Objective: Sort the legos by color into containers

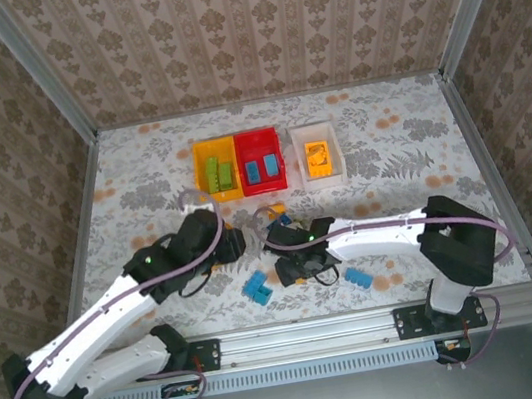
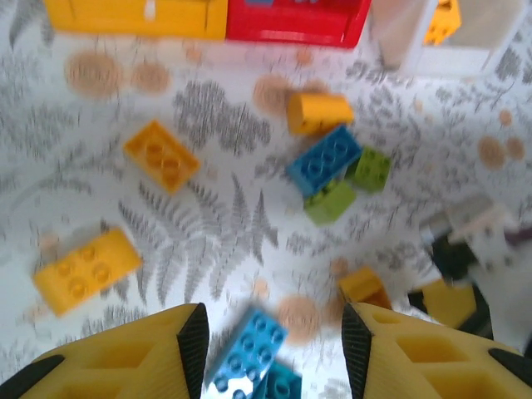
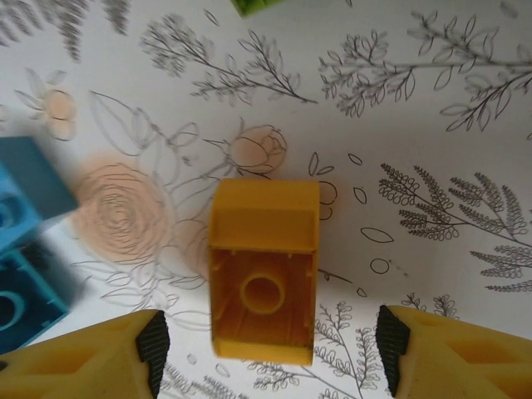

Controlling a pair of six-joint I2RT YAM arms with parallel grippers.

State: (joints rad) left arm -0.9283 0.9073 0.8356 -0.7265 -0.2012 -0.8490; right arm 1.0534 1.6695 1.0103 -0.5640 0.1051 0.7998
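My left gripper [image 2: 274,339] [image 1: 236,248] is open. A blurred blue lego [image 2: 249,349] shows low between its fingers, nearer the left one and filling less than the gap. Ahead of it lie orange legos [image 2: 162,155], a blue lego [image 2: 324,160] and lime green legos [image 2: 330,202]. My right gripper [image 3: 268,349] [image 1: 300,273] is open, with an upturned orange lego [image 3: 264,274] on the table between its fingers, touching neither. At the back, the yellow container [image 1: 201,159] holds green legos, the red container [image 1: 257,140] blue ones and the white container [image 1: 335,173] orange ones.
Two blue legos [image 3: 25,249] lie just left of the right gripper. Another blue lego sits near the table's front edge. The two grippers are close together at mid-table. Metal rails and papered walls enclose the table.
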